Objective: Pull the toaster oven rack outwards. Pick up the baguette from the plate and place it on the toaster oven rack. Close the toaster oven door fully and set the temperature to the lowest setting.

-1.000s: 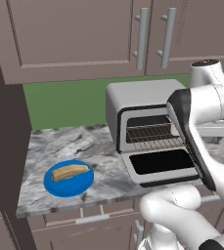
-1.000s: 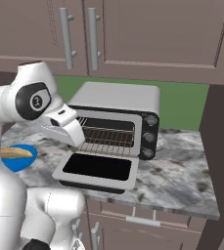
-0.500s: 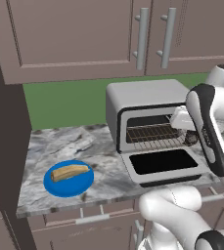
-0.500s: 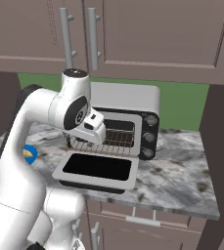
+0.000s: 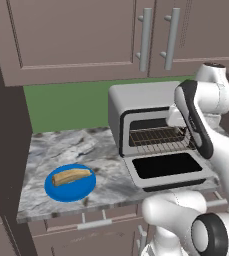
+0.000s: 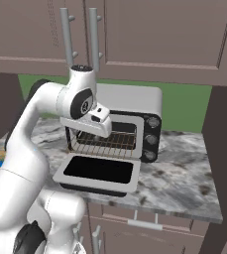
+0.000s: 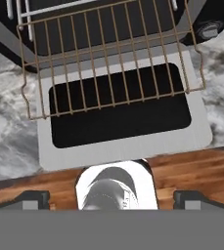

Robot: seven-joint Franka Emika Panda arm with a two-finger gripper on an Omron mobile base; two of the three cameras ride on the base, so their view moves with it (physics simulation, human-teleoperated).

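Hand view: hand [image 7: 111,197] wide open, empty, above toaster oven rack [image 7: 111,58].

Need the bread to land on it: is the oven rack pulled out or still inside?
Pulled out. In the hand view the toaster oven rack juts past the cavity, over the lowered toaster oven door.

No text, label, brand, number or sign can be read in any of the views. The knob panel of the toaster oven [image 6: 152,135] carries dark round knobs, but no legible markings can be made out around them.
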